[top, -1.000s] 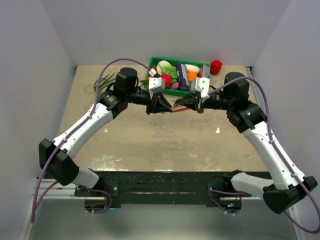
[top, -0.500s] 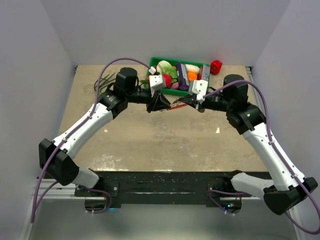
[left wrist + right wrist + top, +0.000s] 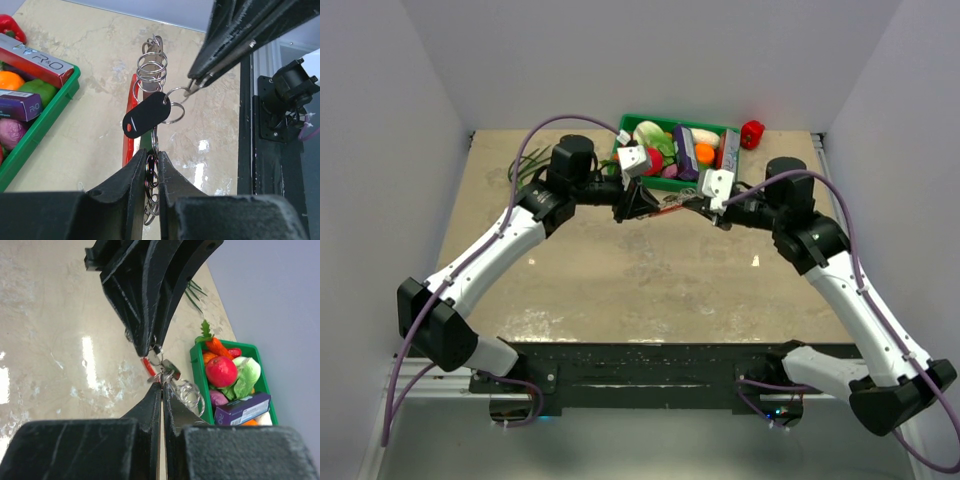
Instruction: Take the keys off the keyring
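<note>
At the far middle of the table (image 3: pixel 620 280), just in front of the green tray (image 3: pixel 628 128), the two arms meet tip to tip with the metal bunch held between them. On the left, the left gripper (image 3: pixel 151 172) has its fingers (image 3: pixel 134 182) pressed almost together, clamped on the keys (image 3: pixel 151 150), whose silvery metal shows in the narrow slit between the pads. Just past those fingers a key with a black head (image 3: pixel 146 114) sticks out at a slant, and the red tag (image 3: pixel 128 131) curves along beside it on the tray side. Beyond the black head sits a small stack of loose silvery rings (image 3: pixel 151 65). The keyring (image 3: pixel 174 105) is a thin loop threaded through the black head's hole. On the right, the right gripper (image 3: pixel 161 386) reaches in with its fingers (image 3: pixel 172 412) closed to a hairline gap, the very tips pinching the keyring's wire. From the right wrist camera the keys and rings bunch up right at those tips, with the left gripper's dark fingers coming down from above.
</note>
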### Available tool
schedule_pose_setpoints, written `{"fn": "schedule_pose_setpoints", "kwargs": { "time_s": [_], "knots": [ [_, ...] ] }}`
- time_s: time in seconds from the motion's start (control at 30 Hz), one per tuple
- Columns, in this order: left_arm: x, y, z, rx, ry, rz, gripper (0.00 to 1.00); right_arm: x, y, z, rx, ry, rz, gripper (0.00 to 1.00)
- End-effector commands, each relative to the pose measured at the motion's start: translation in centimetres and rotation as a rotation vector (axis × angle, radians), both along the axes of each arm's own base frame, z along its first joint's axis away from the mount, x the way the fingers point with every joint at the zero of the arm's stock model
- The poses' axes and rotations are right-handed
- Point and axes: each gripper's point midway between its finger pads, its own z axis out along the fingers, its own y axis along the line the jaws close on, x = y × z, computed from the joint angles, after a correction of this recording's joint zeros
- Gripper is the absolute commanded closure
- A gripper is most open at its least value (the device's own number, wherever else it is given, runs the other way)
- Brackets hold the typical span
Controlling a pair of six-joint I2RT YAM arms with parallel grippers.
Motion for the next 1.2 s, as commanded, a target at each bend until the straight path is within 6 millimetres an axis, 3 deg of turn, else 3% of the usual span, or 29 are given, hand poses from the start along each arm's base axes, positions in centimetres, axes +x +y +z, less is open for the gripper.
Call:
{"fn": "schedule_pose_setpoints", "kwargs": {
  "time_s": [0.0, 0.37, 0.6, 0.87, 1.03, 1.17],
  "knots": [
    [0.4, 0.4, 3.7, -0.062, -0.092, 0.049, 1.00, -0.9, -0.8, 0.1, -0.020, -0.052, -0.001, 1.00],
    [0.7, 0.7, 4.6, -0.070, -0.108, 0.069, 1.00, -1.4, -1.5, -2.2, -0.070, -0.044, -0.002, 0.99],
    [0.6, 0.8, 4.8, -0.068, -0.114, 0.067, 1.00, -1.4, -2.1, -3.3, -0.108, -0.050, -0.018, 0.73],
    [0.6, 0.9, 4.8, -0.067, -0.116, 0.071, 1.00, -2.3, -1.8, -1.8, -0.098, -0.060, 0.022, 0.63],
    [0.6, 0.9, 4.9, -0.068, -0.119, 0.071, 1.00, -2.0, -0.7, 0.1, -0.014, -0.031, 0.036, 0.63],
    [0.3, 1.0, 5.1, -0.071, -0.119, 0.063, 1.00, -1.0, -0.2, 0.2, 0.050, 0.019, -0.010, 0.69]
  ]
}}
